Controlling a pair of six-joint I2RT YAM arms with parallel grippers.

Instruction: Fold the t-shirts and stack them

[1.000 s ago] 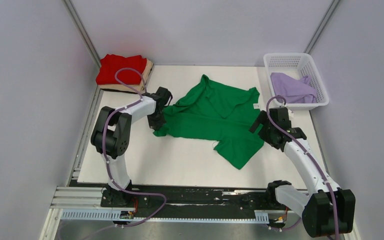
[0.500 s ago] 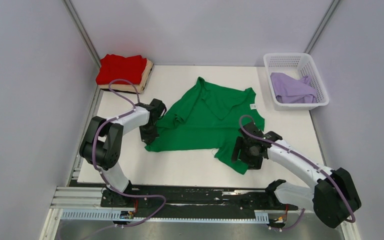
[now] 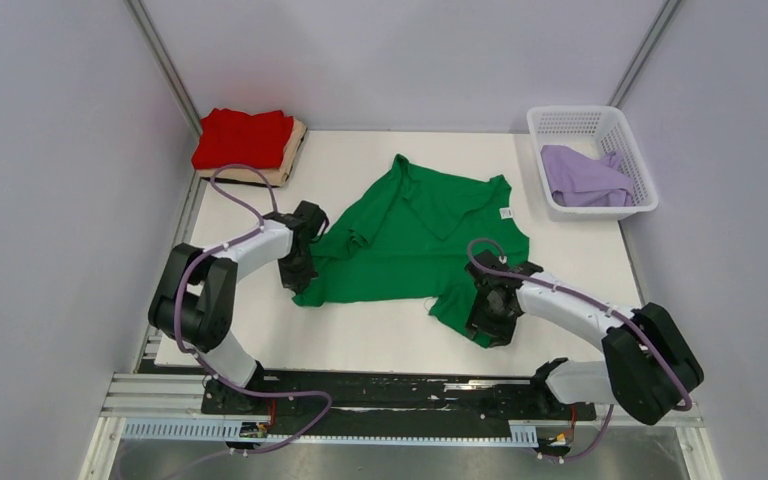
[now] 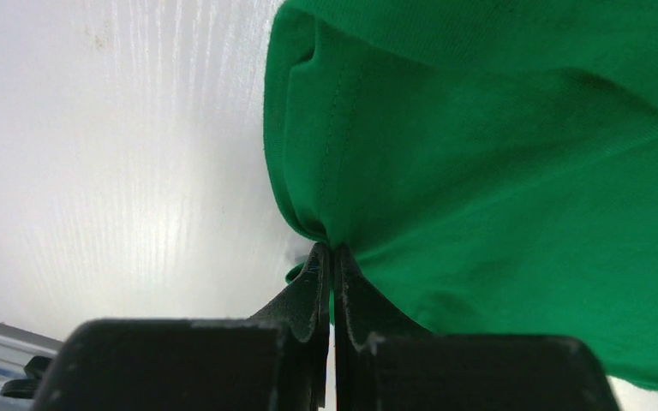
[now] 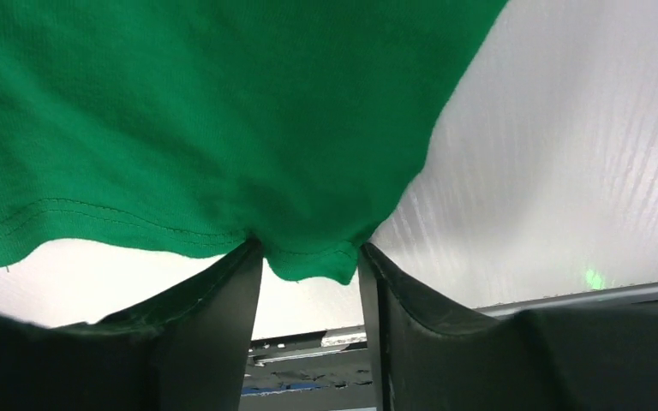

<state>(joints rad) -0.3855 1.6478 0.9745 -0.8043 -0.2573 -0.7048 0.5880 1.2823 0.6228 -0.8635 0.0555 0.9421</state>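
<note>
A bright green t-shirt lies spread and rumpled across the middle of the white table. My left gripper is shut on its near left corner; in the left wrist view the fingertips pinch a gathered fold of the green cloth. My right gripper is low at the shirt's near right corner. In the right wrist view its jaws stand apart, with the hemmed corner of the green cloth between them. At the back left, a folded red t-shirt sits on a folded tan one.
A white lattice basket stands at the back right with a crumpled pale lavender t-shirt inside. Grey walls close in both sides. A black rail with the arm bases runs along the near table edge.
My right arm swung from the shirt's right side down to its near right corner, and its jaws narrowed around the hem. My left gripper dragged the left corner nearer, still shut on it.
</note>
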